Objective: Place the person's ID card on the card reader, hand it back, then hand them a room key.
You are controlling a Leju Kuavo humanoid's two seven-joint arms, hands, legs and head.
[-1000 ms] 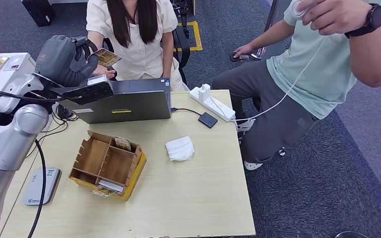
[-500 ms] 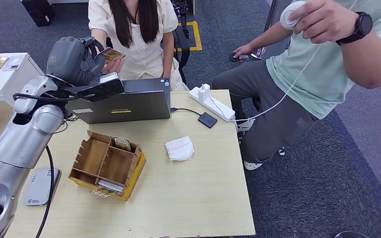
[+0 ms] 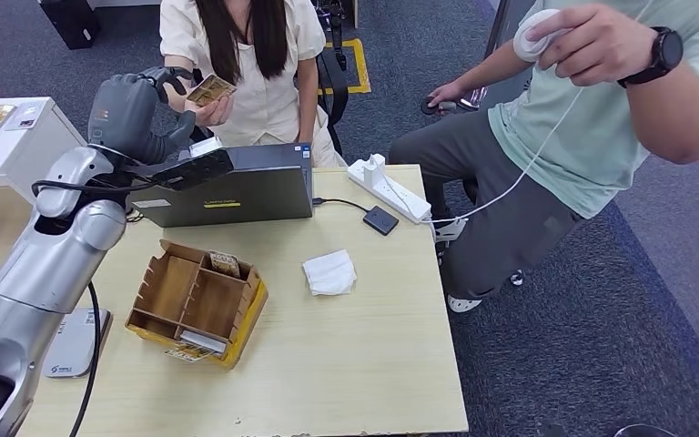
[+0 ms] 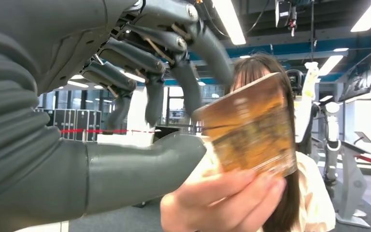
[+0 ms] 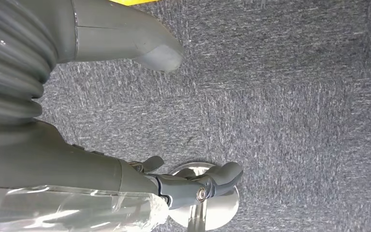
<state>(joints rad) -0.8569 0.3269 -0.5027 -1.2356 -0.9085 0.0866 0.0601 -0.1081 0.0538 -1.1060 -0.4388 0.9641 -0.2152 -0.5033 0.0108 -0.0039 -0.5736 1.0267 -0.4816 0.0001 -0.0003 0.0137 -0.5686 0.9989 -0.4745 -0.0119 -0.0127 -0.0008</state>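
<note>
1 golden, patterned ID card [image 4: 247, 126], slightly tilted.

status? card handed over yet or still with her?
Handover in hand: the person's hand holds the card, and the left hand is open around it, not gripping. Which card it is, I cannot tell. The card reader lies bare; more cards sit in the wooden organizer. The right hand hangs idle.

A: The card [image 3: 211, 89] is golden-brown with a mottled print; the person's top [image 3: 246, 73] is cream.
B: The left hand [image 3: 127, 114] is dark grey, its arm [image 3: 50, 264] silver. At four o'clock of the tan wooden organiser [image 3: 196, 300], the table [image 3: 346, 364] is pale wood; the carpet [image 3: 601, 346] is speckled blue-grey.
</note>
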